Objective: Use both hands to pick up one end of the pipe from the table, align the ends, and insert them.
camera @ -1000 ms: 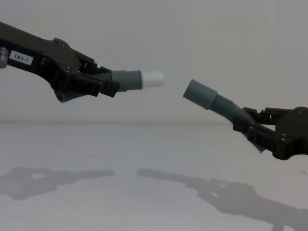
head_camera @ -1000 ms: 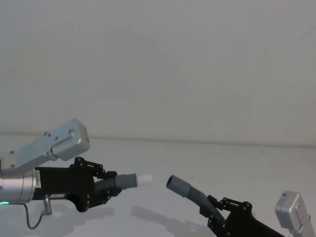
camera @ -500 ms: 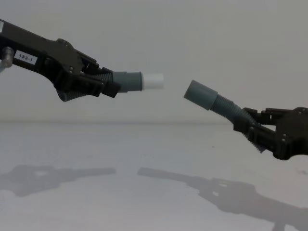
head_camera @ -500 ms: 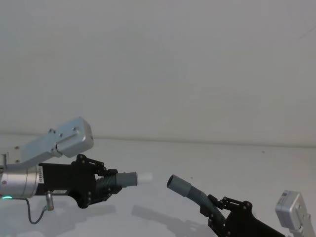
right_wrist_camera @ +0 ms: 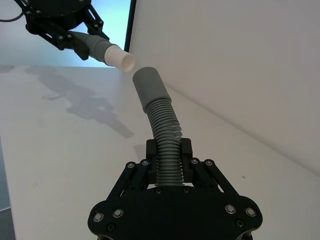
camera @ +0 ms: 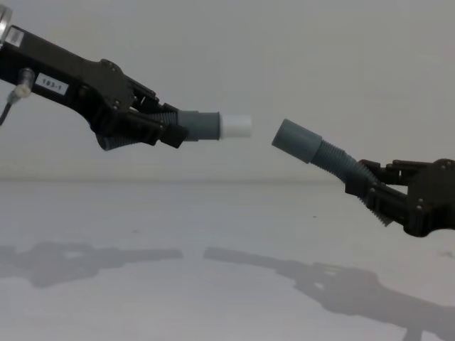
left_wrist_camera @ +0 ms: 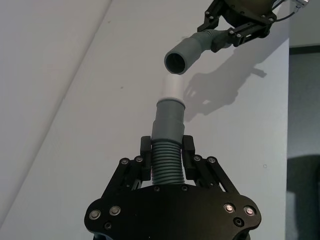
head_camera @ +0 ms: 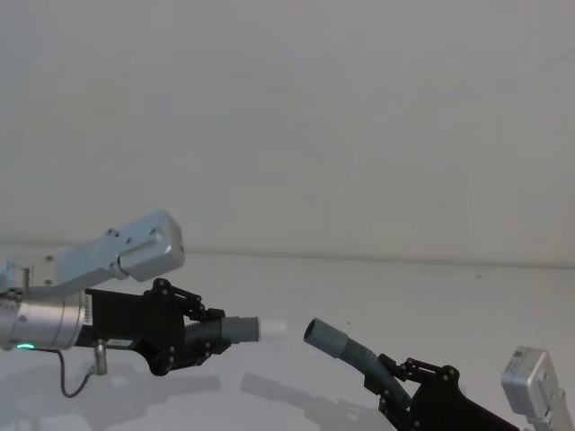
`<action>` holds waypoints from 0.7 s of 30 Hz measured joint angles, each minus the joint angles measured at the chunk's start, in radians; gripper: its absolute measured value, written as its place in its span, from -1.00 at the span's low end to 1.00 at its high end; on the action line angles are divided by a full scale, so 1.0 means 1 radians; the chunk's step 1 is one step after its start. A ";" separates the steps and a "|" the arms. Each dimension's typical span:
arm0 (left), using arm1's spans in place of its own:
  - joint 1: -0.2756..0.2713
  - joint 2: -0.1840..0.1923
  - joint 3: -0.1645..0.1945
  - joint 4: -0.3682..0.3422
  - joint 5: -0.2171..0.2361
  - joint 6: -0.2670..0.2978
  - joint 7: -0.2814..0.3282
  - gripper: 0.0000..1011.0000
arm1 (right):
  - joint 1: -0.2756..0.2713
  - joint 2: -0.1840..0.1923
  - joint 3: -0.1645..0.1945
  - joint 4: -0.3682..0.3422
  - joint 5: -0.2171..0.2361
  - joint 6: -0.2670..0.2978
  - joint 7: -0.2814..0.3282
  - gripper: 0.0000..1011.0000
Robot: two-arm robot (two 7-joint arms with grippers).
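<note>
Shifted rightward, left claw [camera: 173, 132] clamping the spigot piece [camera: 204, 126] nears the cuff piece [camera: 318, 150] clamped in right claw [camera: 371, 189].

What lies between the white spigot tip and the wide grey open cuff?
Nothing: only bare air separates the white plastic spigot and grey plastic cuff, chest view.
</note>
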 joint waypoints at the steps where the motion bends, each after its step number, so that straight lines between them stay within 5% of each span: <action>1: -0.010 -0.004 0.008 0.009 0.002 -0.002 -0.007 -0.35 | 0.000 0.000 0.000 0.000 0.000 0.000 0.000 -0.51; 21: -0.102 -0.034 0.071 0.085 0.033 -0.023 -0.056 -0.35 | 0.002 0.000 0.000 0.003 0.001 -0.001 0.001 -0.51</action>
